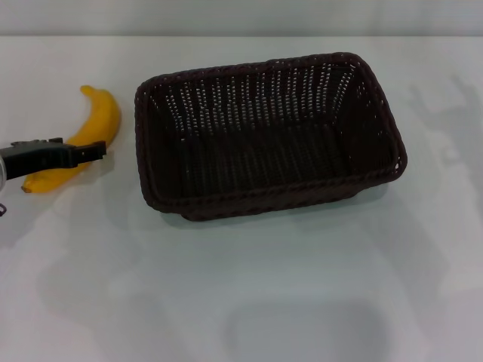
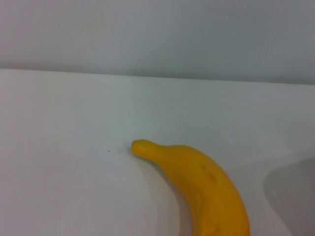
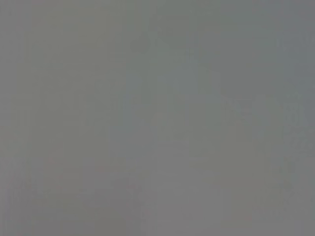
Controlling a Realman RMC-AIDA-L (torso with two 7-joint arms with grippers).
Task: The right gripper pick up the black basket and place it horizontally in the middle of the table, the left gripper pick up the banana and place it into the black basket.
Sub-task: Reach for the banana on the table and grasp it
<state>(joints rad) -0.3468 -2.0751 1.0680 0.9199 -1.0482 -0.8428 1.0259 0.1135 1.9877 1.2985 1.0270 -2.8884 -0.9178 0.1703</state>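
Risk at this stage: your slim black left end effector [image 1: 96, 151] crosses the curved yellow banana [image 1: 83, 139] at left of frame; it is spread, not pinching. A shallow grip could roll the fruit across the white bench [image 1: 302, 286]. The dark woven rectangular basket [image 1: 264, 136] sits centre. The head and left wrist views show the banana's stem [image 2: 140, 146]; the right end effector appears nowhere.

No text, label, brand, number or sign could be read in any view.
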